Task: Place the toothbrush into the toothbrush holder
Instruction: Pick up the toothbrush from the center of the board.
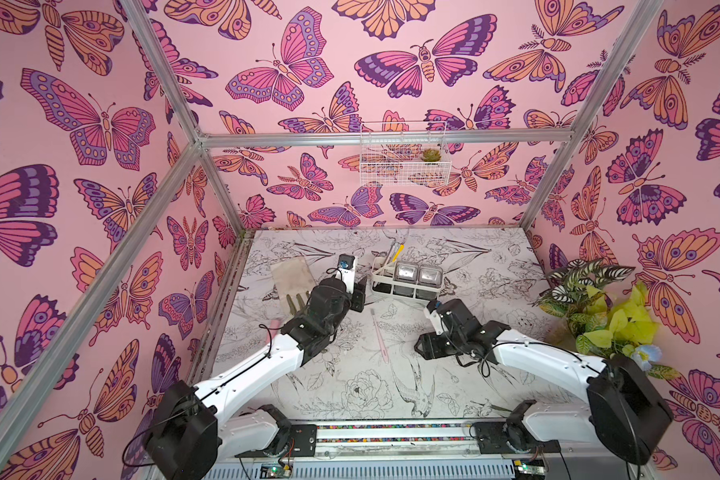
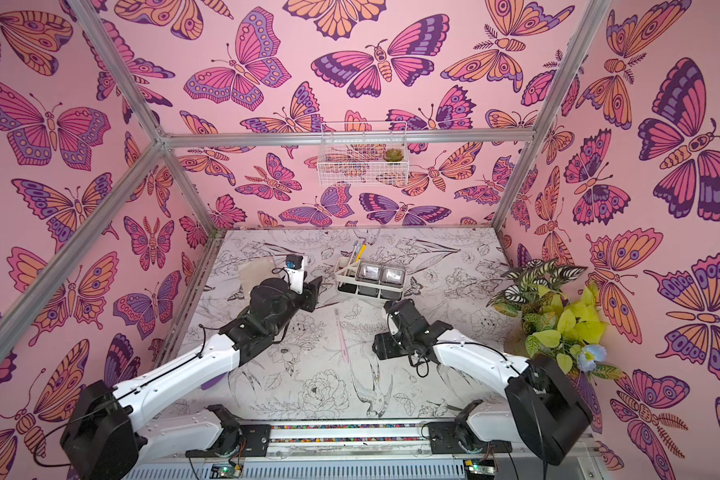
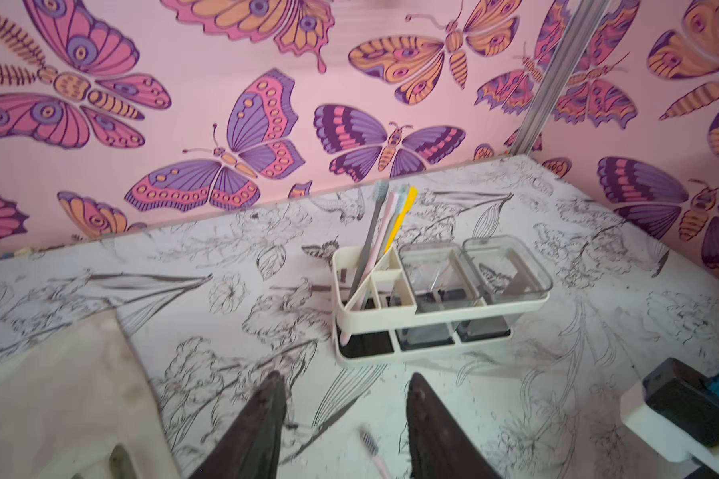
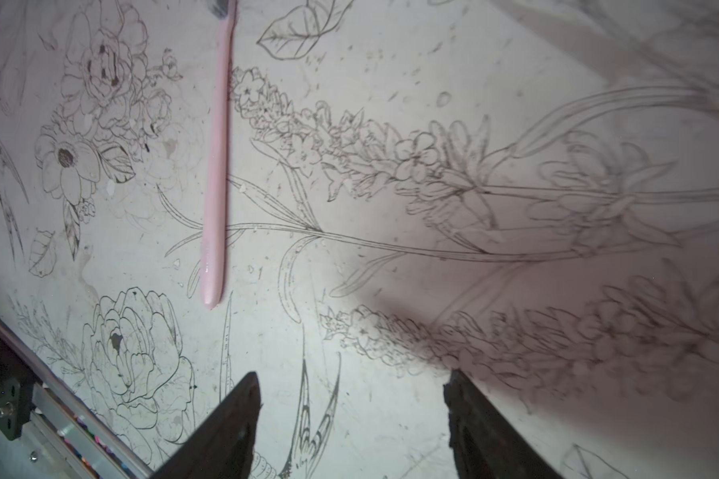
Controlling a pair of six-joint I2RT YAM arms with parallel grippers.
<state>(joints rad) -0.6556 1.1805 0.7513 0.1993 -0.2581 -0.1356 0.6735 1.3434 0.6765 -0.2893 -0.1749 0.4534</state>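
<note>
1. A beige cloth (image 1: 292,274) lies flat on the flower-printed white tabletop (image 1: 495,266), at the far left.
2. The left gripper (image 3: 347,377) is over the table just beside the cloth. Its two dark fingers (image 3: 266,419) are spread apart with nothing between them.
3. The slim pale-pink plastic toothbrush (image 1: 378,334) lies flat on the table between the two arms. Its bristle end points toward the holder but stays apart from it. In the left wrist view the blurred bristle head shows on the table below the gap between the left fingers, touching neither.
4. The white rectangular plastic toothbrush holder (image 3: 378,312) stands behind the toothbrush. Grey, pink and yellow brushes (image 3: 403,211) lean in its slotted end, next to two clear-grey square cups (image 3: 432,273).
5. The right gripper (image 4: 351,375) is low over the table, its fingers parted and empty. The toothbrush's handle end lies ahead of them, outside the gap and untouched.
6. A leafy plant (image 1: 587,299) with striped and yellow-green leaves stands at the far right.
</note>
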